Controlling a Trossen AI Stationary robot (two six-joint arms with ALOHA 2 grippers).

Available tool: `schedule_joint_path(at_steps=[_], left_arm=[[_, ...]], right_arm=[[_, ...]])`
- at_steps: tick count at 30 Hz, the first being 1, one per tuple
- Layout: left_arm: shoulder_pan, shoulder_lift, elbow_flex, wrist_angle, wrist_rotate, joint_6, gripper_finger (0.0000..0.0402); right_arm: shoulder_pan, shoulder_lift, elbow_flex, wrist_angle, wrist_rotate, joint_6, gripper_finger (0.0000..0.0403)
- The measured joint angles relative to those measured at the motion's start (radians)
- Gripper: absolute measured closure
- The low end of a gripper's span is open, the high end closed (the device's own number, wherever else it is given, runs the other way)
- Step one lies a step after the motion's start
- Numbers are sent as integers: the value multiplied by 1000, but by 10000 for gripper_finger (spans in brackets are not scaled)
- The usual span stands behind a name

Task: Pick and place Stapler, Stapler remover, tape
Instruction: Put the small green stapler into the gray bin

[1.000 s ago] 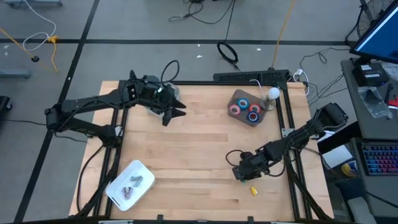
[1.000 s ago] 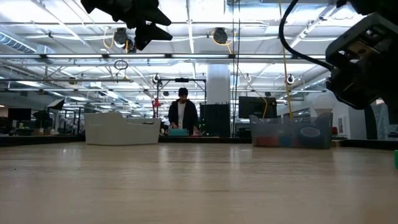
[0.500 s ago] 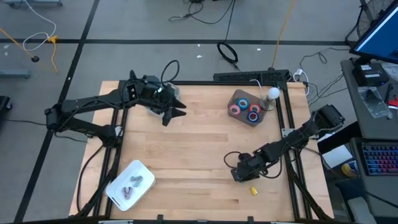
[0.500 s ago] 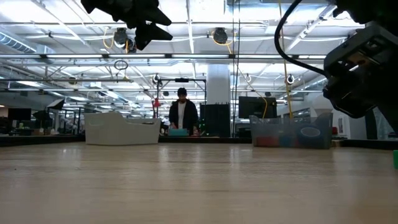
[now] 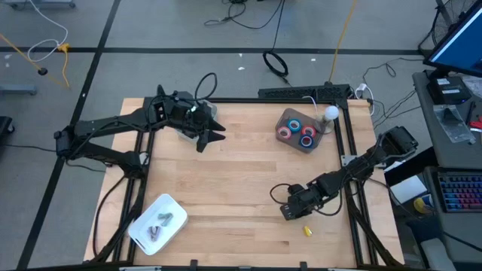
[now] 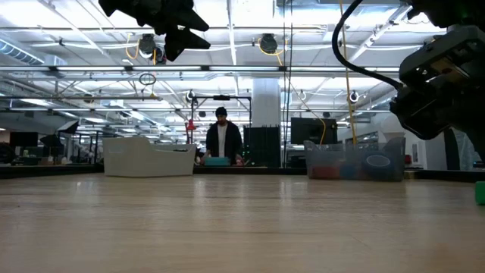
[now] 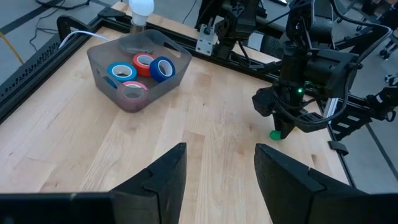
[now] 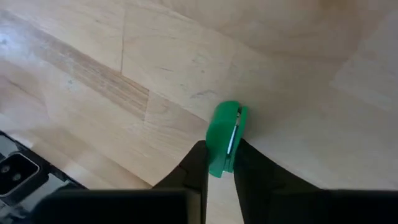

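Observation:
A small green piece with a silvery strip (image 8: 225,127) lies on the wooden table near its right front; I cannot tell whether it is the stapler or the stapler remover. My right gripper (image 8: 222,150) is slanted down over it and shut on it, and also shows from above (image 5: 296,217). The red and blue tape rolls (image 7: 141,67) sit in a grey bin (image 5: 286,120) at the far right. My left gripper (image 7: 217,171) hangs open above the far left of the table (image 5: 217,135), holding nothing. My right gripper pinches the green piece between its two fingers at the end nearest the wrist (image 8: 217,165). The fingers slant down from above, one on each flat side. The piece's other end sticks out beyond the fingertips, and it rests on the table.
A white tray (image 5: 172,205) with two grey items stands at the near left corner. A white light bulb (image 5: 330,113) lies beside the grey bin. Black frame rails (image 5: 350,162) run along the table's edges. A person stands far back in the room (image 6: 222,140).
My right gripper has shifted slightly toward the table's left edge, over the green piece, and has rolled a little at the wrist. My left arm has kept still.

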Motion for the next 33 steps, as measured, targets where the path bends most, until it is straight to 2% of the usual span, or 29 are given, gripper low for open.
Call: schedule_joint_path(at_steps=[6,11,14,20,26,28,33], left_arm=[[0,0,0,0,0,-24,215],[-8,0,0,0,0,-73,215],[-26,0,0,1,1,-90,215],[-90,0,0,30,1,-68,215],[-175,27,0,214,2,-19,215],[-200,57,4,324,6,-19,215],[-246,136,2,488,5,-31,215]], right_arm=[[-21,-39,-5,-13,24,-87,357],[-73,-131,-5,16,76,-227,356],[-118,-198,-5,59,129,-333,357],[-233,-308,-3,251,209,-561,358],[-341,-333,-3,549,204,-778,358],[-368,-333,-2,643,184,-844,358],[-404,-333,-2,723,179,-952,358]])
